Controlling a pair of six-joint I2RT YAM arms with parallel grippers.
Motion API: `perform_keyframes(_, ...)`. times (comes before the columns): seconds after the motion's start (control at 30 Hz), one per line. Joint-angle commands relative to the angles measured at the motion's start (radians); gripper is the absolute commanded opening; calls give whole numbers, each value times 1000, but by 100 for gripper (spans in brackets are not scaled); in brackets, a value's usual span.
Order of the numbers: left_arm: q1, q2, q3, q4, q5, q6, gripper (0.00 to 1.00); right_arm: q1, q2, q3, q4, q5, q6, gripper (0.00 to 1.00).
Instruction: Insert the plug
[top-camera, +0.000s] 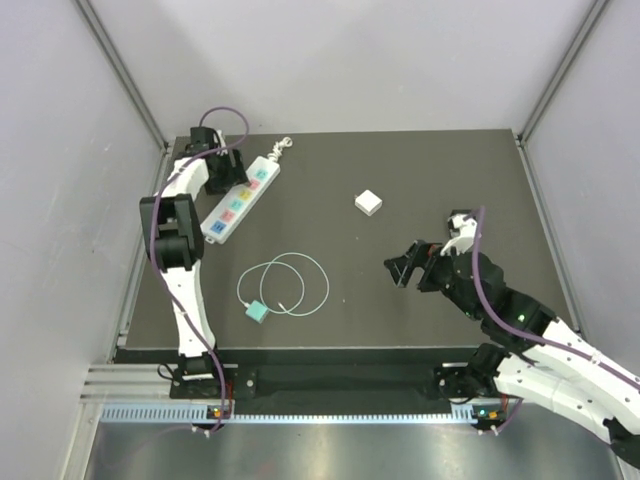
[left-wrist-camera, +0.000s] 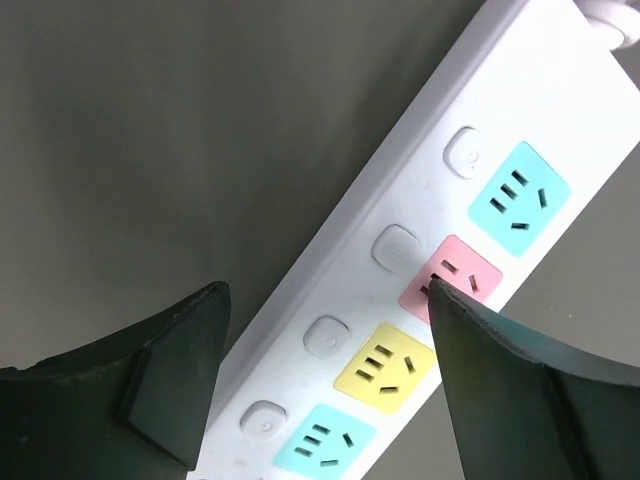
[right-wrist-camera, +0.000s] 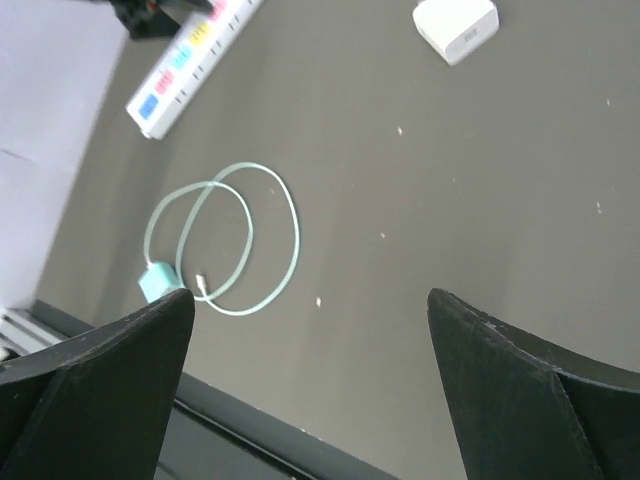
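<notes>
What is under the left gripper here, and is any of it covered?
The white power strip lies on the table below the open left gripper. Teal, pink and yellow sockets show between the fingers; one finger covers a corner of the pink socket.

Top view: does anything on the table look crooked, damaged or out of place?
Nothing looks damaged or spilled. Only the power strip lies slanted to the edges of the table at the far left. The plug lies near the front, its cable in loose loops.
</notes>
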Motion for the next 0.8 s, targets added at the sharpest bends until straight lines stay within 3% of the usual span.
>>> perform_keyframes(0.0,-69,-18,-75,-140,-91,55,84,7,29,32,-18,-13,0,100)
perform_keyframes(0.5,-356,-151,-289,-123,-215,41,75,9,-66,-51,-51,17,28,100)
perform_keyframes(0.6,-365,-193,-289,-125,-229,4,78,7,-75,-51,-82,25,29,100)
perform_keyframes(0.77,-365,-279,-216,-186,-387,-99,87,7,-72,-46,-117,22,32,100)
